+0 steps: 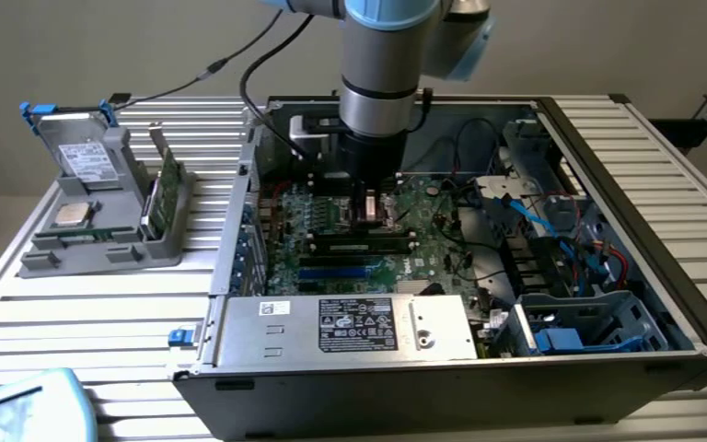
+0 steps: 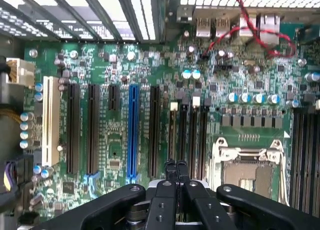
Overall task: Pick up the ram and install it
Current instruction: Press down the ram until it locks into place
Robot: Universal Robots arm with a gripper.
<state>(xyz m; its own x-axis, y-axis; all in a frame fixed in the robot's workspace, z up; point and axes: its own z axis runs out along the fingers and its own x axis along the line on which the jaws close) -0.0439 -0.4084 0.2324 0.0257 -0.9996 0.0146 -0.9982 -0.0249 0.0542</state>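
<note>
The gripper (image 2: pixel 175 166) hovered inside the open computer case (image 1: pixel 648 198), jaws closed and apparently empty, above the motherboard (image 2: pixel 120 155). One ram (image 1: pixel 360 246) stick already sat installed nearby.

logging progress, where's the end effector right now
In the exterior view the end effector sits inside the open computer case, low over the middle of the motherboard; in the wrist view it is beside the processor socket.

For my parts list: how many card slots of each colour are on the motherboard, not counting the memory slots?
White slot: 1
Blue slot: 1
Black slots: 4, one of them short
Total: 6
</note>
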